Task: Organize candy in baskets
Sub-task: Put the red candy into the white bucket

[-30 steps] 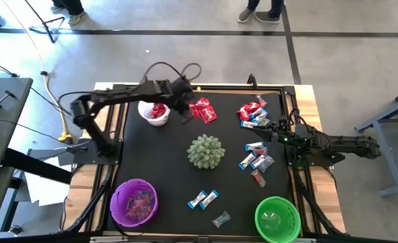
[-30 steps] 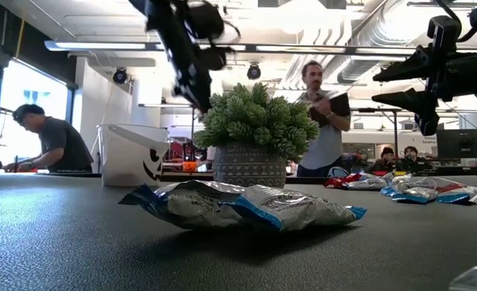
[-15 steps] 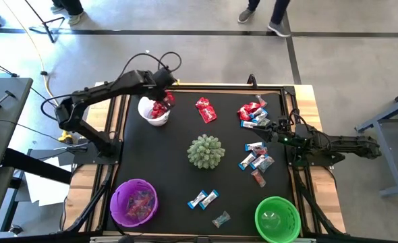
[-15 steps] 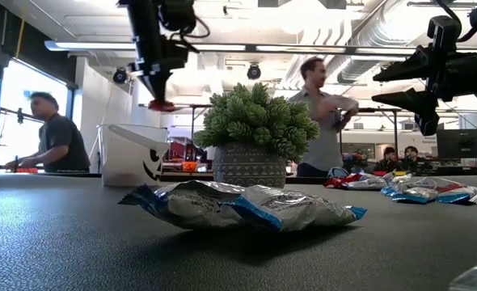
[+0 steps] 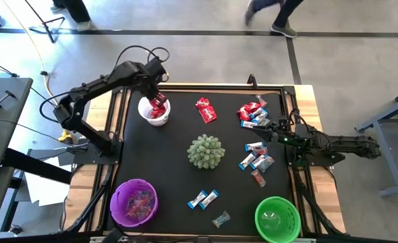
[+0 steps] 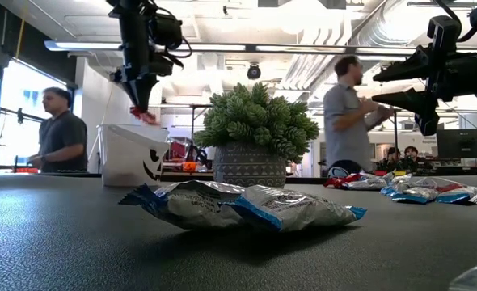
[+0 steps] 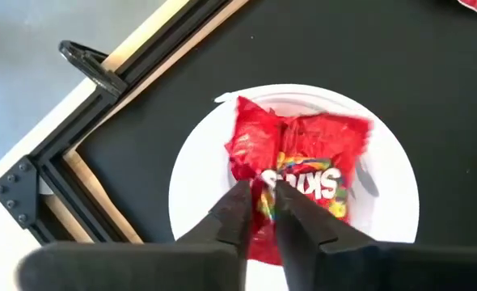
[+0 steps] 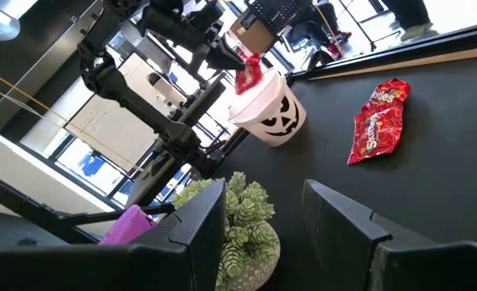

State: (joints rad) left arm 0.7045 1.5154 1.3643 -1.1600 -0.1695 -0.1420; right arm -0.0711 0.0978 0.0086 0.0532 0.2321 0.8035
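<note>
the left pincer [image 5: 157,101] hangs right above the white basket [image 5: 145,113] at the far left of the desk [image 5: 179,169], its two dark fingers [image 7: 232,218] nearly together with a crinkled red candy pack [image 7: 299,174] just under the tips; whether they pinch the wrapper or have let it go, i cannot tell. the pack is above the basket's round mouth, over other red wrappers. the basket is a smooth white cup with a black pumpkin face on its side, and it stands close to the desk's black frame corner, so there is little room on that side. the right pincer [image 5: 274,130] waits at the right side of the desk with its fingers spread and nothing between them, beside a scatter of blue-and-silver candy [image 5: 256,158] and a few red packs [image 5: 249,110]. one more glossy red pack [image 5: 204,110] lies flat and alone on the matte black surface between the white basket and that scatter. a spiky pale-green ball [image 5: 206,151] sits mid-desk. the purple basket [image 5: 134,202], with sweets in it, stands at the near left corner, and the bright green basket [image 5: 277,219] at the near right, with two blue-and-silver packs [image 5: 204,198] and a clear one [image 5: 220,219] between them.
</note>
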